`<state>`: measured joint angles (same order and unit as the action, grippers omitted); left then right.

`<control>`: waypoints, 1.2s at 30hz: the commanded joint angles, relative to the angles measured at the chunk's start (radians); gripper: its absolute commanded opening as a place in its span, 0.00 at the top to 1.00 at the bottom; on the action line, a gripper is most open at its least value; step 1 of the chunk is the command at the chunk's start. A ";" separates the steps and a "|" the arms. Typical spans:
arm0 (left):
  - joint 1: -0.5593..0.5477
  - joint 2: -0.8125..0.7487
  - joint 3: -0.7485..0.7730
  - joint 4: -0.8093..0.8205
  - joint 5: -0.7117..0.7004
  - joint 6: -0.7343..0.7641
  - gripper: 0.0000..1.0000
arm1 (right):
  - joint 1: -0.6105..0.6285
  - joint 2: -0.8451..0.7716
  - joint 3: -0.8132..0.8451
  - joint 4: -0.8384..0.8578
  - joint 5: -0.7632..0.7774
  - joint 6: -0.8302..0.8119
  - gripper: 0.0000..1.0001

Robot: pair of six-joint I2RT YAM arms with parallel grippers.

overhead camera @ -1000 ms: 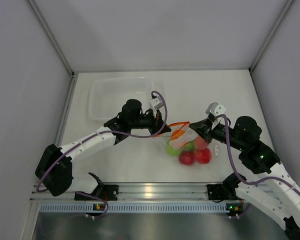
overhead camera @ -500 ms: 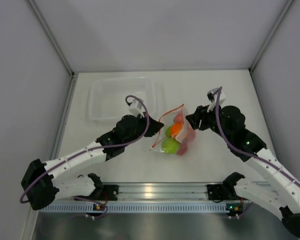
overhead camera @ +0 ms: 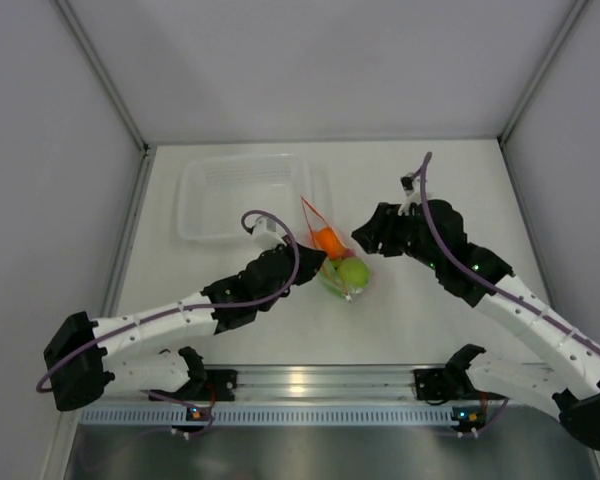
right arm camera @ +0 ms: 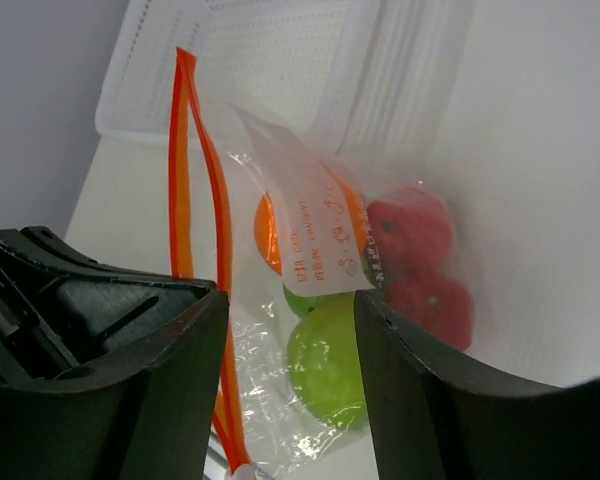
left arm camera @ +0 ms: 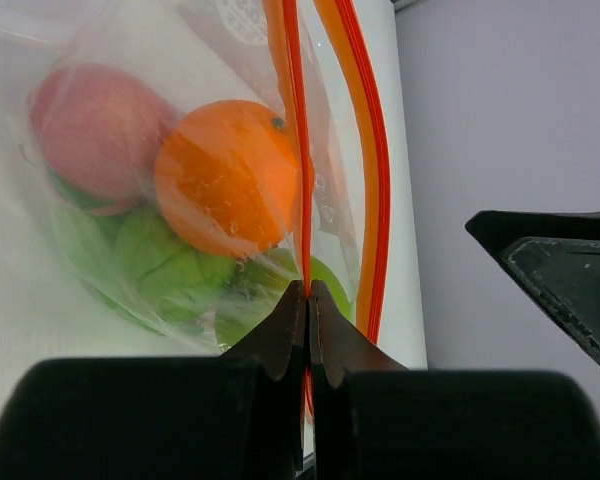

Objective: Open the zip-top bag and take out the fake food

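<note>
The zip-top bag (overhead camera: 336, 268), fake food (left arm camera: 225, 175) inside, is pinched at its zipper strip (left arm camera: 298, 120) by the left gripper (left arm camera: 307, 300); the right gripper (right arm camera: 288, 300) is held apart beside the bag.

I'm seeing the zip-top bag (overhead camera: 342, 268) mid-scene, clear and crumpled, orange zipper strip lifted, its two lips parted. The fake food (left arm camera: 225, 180) bunches inside: orange, pink, lime green, red.

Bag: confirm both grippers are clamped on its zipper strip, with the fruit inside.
Not both. Only the left gripper is clamped on the zipper strip of the bag. The right gripper stands open, gripping nothing, as the right wrist view shows. The fruit is inside.
</note>
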<state>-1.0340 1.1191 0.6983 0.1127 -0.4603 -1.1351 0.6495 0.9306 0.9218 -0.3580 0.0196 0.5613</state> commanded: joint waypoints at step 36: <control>-0.026 -0.459 -0.177 -0.510 -0.325 -0.183 1.00 | -0.028 0.060 0.221 -0.461 0.665 -0.469 1.00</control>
<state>-1.0920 0.7498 0.5747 -0.1230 -0.5957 -1.2762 0.7605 1.0782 1.1259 -0.6922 0.4706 0.2386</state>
